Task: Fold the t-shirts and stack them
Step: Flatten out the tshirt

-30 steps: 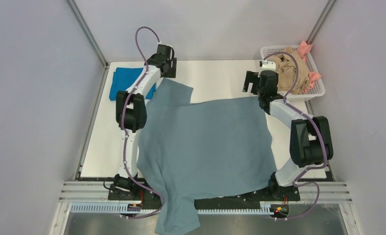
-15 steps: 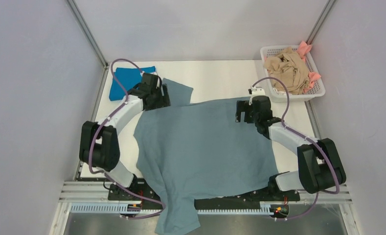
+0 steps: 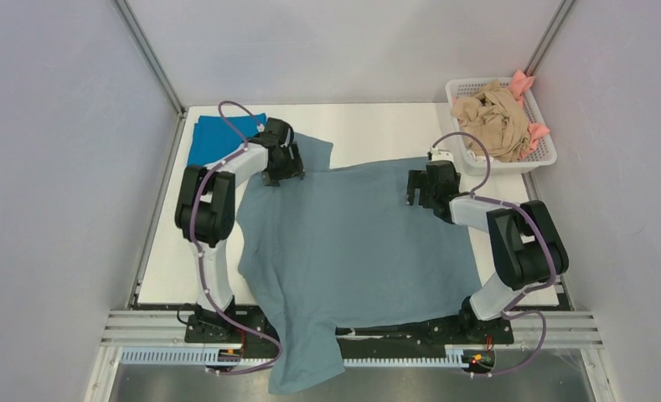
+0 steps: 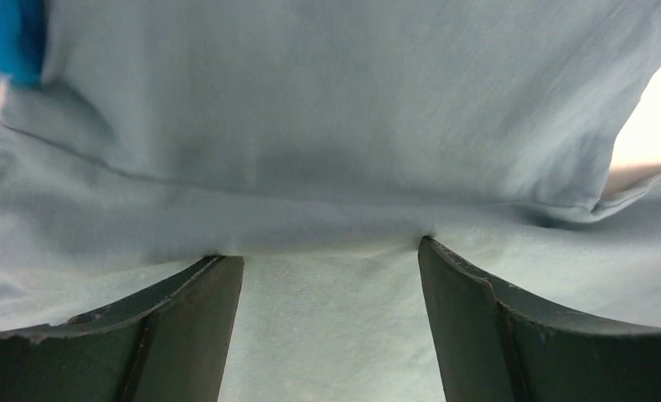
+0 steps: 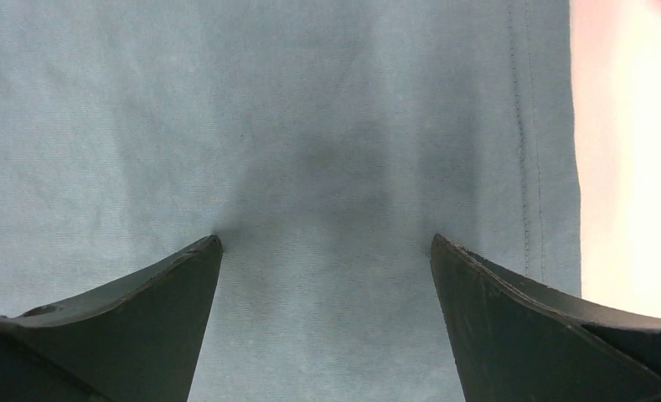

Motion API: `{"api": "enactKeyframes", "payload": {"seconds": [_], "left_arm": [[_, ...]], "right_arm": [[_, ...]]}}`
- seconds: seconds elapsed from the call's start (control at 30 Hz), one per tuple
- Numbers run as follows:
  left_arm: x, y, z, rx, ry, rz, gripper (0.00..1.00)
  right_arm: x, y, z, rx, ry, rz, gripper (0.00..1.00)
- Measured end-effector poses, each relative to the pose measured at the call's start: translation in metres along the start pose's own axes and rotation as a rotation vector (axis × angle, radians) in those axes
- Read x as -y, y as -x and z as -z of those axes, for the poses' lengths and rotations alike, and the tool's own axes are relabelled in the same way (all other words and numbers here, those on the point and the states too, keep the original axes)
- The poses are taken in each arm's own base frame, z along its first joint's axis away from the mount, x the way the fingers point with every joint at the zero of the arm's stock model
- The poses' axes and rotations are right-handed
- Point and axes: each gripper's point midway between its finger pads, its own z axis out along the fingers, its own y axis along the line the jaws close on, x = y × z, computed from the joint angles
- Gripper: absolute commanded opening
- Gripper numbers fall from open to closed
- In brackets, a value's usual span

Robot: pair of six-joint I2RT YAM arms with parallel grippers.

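Observation:
The large grey-blue t-shirt (image 3: 352, 243) lies spread over the table, its near end hanging over the front edge. My left gripper (image 3: 281, 170) is open, its fingertips pressed on the shirt's far left part; the wrist view shows the cloth (image 4: 327, 159) between and past its wide jaws. My right gripper (image 3: 421, 188) is open, its tips down on the shirt's far right corner, with the hem (image 5: 528, 142) just to its right. The bright blue t-shirt (image 3: 214, 134) lies folded at the far left, partly behind the left arm.
A white basket (image 3: 544, 151) at the far right corner holds beige (image 3: 490, 113) and pink (image 3: 524, 84) shirts. Grey walls close in both sides. Bare white table (image 3: 369, 130) shows beyond the shirt and at its left (image 3: 176, 251).
Both arms came back from the far edge and lowered onto the shirt's far corners. The shirt's far edge shifted and flattened a little.

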Motion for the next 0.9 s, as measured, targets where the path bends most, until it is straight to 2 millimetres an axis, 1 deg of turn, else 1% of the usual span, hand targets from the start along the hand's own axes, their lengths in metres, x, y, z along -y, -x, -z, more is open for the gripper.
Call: {"api": "enactKeyframes", "payload": {"seconds": [0.1,0.2,0.23,0.27,0.43,0.57,0.63,0.73,0.83,0.9], "left_arm": [[0.016,0.028,-0.015,0.024,-0.014,0.007,0.82],[0.024,0.043,-0.024,0.023,-0.021,0.012,0.82],[0.03,0.053,-0.028,0.023,-0.034,0.015,0.82],[0.033,0.058,-0.031,0.023,-0.039,0.018,0.82],[0.061,0.102,-0.052,0.041,-0.118,0.031,0.82],[0.077,0.125,-0.062,0.061,-0.187,0.043,0.83],[0.081,0.131,-0.064,0.066,-0.212,0.053,0.83],[0.08,0.133,-0.064,0.064,-0.221,0.073,0.84],[0.082,0.133,-0.063,0.058,-0.235,0.076,0.84],[0.082,0.133,-0.061,0.056,-0.243,0.076,0.84]], "right_arm": [[0.006,0.013,-0.014,0.018,-0.024,-0.027,0.98],[0.012,0.029,-0.028,0.03,-0.042,-0.052,0.98],[0.013,0.035,-0.033,0.034,-0.048,-0.06,0.98],[0.014,0.039,-0.037,0.037,-0.051,-0.065,0.98],[0.016,0.068,-0.065,0.052,-0.068,-0.083,0.98],[0.017,0.082,-0.079,0.059,-0.076,-0.092,0.98],[0.018,0.09,-0.086,0.059,-0.077,-0.087,0.98],[0.017,0.097,-0.093,0.052,-0.073,-0.071,0.98],[0.017,0.097,-0.092,0.04,-0.068,-0.053,0.98],[0.017,0.096,-0.087,0.027,-0.062,-0.041,0.98]]}}
